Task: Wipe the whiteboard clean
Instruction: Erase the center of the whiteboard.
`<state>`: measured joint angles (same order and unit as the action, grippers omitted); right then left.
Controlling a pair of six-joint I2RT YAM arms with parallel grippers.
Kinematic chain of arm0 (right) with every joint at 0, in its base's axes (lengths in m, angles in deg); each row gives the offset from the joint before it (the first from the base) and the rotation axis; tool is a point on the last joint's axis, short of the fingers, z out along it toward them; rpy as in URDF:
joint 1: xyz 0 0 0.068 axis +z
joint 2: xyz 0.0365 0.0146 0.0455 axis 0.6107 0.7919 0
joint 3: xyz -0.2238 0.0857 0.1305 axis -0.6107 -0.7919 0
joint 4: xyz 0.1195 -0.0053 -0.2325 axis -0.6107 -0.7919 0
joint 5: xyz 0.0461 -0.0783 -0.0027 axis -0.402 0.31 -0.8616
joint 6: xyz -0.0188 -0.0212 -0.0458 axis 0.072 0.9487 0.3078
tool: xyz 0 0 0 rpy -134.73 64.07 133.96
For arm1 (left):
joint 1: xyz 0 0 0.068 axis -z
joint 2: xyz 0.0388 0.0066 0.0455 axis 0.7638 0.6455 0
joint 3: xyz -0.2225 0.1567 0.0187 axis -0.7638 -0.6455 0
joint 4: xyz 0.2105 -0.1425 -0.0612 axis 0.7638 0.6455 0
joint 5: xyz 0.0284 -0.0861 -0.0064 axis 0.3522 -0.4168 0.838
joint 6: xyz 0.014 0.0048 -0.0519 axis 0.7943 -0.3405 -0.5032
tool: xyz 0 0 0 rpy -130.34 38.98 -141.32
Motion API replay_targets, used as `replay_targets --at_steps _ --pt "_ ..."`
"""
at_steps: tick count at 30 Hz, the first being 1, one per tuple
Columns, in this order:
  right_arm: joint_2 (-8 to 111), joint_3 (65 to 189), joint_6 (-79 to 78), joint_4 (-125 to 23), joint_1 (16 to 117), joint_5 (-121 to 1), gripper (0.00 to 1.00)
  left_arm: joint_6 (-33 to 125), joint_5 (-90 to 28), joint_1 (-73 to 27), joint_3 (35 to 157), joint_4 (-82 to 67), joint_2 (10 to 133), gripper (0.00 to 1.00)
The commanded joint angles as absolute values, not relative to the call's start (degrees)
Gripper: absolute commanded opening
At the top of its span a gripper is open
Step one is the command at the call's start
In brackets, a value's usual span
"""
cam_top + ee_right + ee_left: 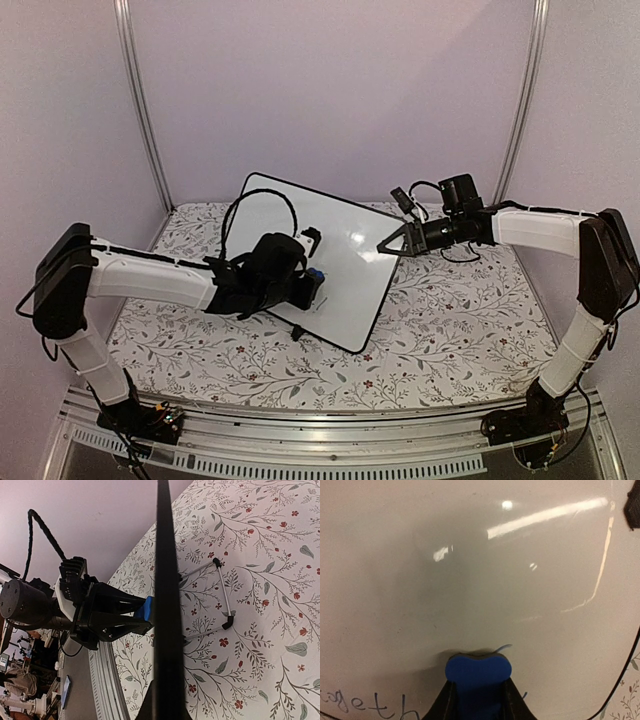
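Whiteboard point(345, 235): propped tilted on table point(450, 330), far edge pinched by right tool point(392, 243). Left tool point(477, 700): pinching eraser point(478, 670), flat against board. Writing point(370, 707) just left of tool. Advised: even pressure, overlapping strokes toward writing.

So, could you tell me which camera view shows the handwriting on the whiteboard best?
The left wrist view: grey handwriting crosses the whiteboard at lower left, beside the eraser. The top view shows only a short stroke; the right wrist view sees the board edge-on.
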<state>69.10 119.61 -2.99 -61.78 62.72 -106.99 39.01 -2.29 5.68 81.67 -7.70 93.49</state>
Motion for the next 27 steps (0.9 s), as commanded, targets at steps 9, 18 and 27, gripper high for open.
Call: replay_targets --at_steps 9,18,27 --pt "72.9 116.7 0.6 -68.9 69.3 -110.0 0.0 37.8 -1.7 5.5 74.9 -8.8 93.3 0.0" --pt "73.5 116.8 0.0 -67.9 69.4 -110.4 0.0 38.4 -2.0 7.7 72.6 -9.9 93.0 0.0" --pt "73.0 116.1 0.0 -68.2 69.5 -110.2 0.0 39.6 0.6 7.5 82.5 -10.2 98.3 0.0"
